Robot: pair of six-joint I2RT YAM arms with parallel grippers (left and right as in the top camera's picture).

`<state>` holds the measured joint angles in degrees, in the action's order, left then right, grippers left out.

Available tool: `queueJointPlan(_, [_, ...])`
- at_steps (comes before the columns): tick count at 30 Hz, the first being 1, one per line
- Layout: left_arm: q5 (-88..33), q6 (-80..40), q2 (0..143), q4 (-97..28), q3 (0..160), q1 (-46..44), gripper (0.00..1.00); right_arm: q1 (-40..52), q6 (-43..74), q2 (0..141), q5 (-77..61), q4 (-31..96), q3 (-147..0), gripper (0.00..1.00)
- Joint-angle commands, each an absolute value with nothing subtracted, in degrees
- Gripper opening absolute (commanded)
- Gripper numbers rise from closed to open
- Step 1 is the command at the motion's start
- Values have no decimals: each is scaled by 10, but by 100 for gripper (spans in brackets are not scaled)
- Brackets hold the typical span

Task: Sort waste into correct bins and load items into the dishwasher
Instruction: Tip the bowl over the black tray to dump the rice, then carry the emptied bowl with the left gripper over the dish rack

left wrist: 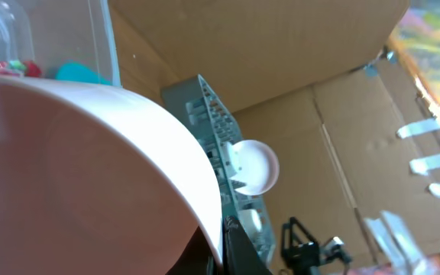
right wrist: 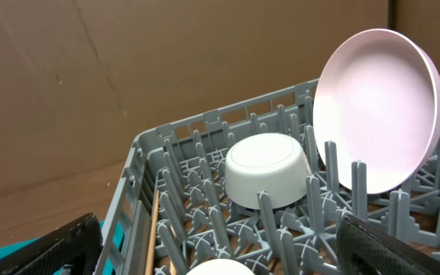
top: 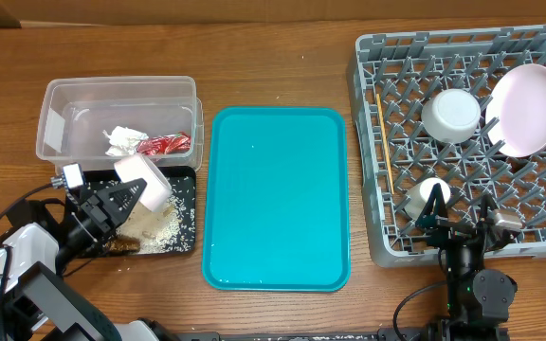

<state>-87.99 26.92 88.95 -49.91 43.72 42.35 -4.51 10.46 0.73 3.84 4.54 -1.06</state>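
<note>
The wooden table [top: 282, 57] fills the overhead view, and plain brown cardboard [right wrist: 128, 61] stands as a wall behind it in both wrist views.

The grey dish rack [top: 363, 114] sits at the right end. A teal tray [top: 278, 199] lies flat in the middle of the table. At the far left is the clear tub [top: 121, 83], and the black tray [top: 184, 176] is just in front of it, on its near side.

In the rack, the plate [top: 529, 109] leans on edge between pegs at the far right. The upturned bowl [top: 451, 114] sits just left of it, base up. The cup [top: 425, 194] stands nearer, toward the rack's near edge. A wooden chopstick [top: 385, 142] lies along the rack's left side.

The tilted bowl [top: 150, 175] hangs over the far end of the black tray, tipped on its side. The left gripper [top: 126, 194] has its fingers clamped on this bowl's rim, and the bowl fills most of the left wrist view. Rice scraps [top: 164, 227] lie scattered in the black tray below it.

Inside the tub, the crumpled tissue [top: 121, 139] rests beside the red wrapper [top: 167, 144], the two touching.

The right gripper [top: 463, 213] hovers over the rack's near edge, just right of the cup, with its fingers spread wide and nothing between them.
</note>
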Motion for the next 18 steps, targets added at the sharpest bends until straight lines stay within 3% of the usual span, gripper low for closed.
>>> queueJointPlan(1, [-876,262,879,-504,439,405,4,-49,105,2,39,42,-4,100])
queueJointPlan(7, [-783,265,834,-542,502,296,4,-49,105,2,39,42,-4,100])
queueJointPlan(11, [-665,170,813,-525,577,160,4,-49,105,2,39,42,-4,100])
queueJointPlan(14, [-590,36,813,-439,613,45,4,-49,105,2,39,42,-4,100])
queueJointPlan(18, [-539,-175,822,-223,618,-93,4,-49,105,2,39,42,-4,100])
